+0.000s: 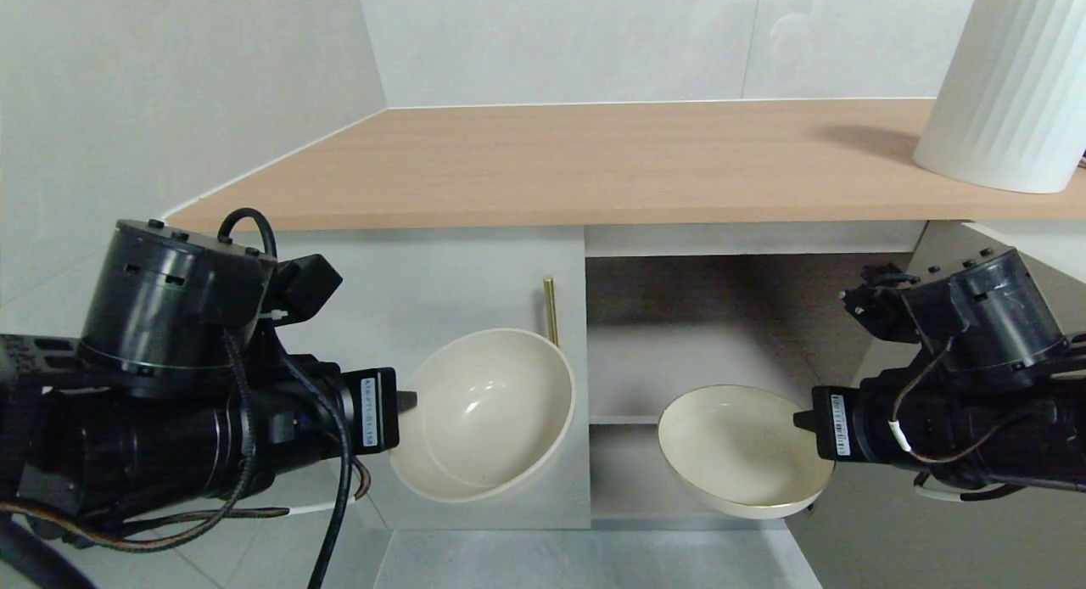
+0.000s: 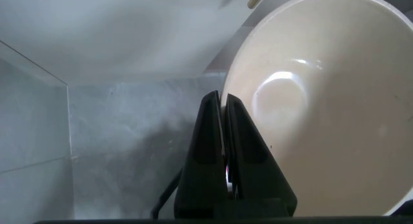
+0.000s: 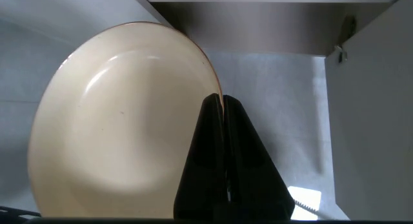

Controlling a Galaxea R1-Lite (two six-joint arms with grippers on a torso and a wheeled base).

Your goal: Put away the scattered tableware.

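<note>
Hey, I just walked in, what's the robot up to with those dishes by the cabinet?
It is holding one dish in each gripper in front of a cabinet under the wooden counter. The left gripper is clamped on the rim of a deep cream bowl, in front of the closed left door. The right gripper is clamped on the rim of a shallow gold-rimmed plate, in front of the open right compartment. Neither dish has been set down yet.

A pale wooden countertop (image 1: 594, 160) runs into a corner of white tiled walls (image 1: 551, 37), and a white ribbed vessel (image 1: 1010, 88) stands at its right end. Below is a grey cabinet, its left door (image 1: 484, 275) shut with a brass handle (image 1: 549, 309) at the door's right edge, and its right compartment (image 1: 747, 309) open above a shelf (image 1: 624, 420); the floor (image 1: 594, 559) is grey tile
</note>
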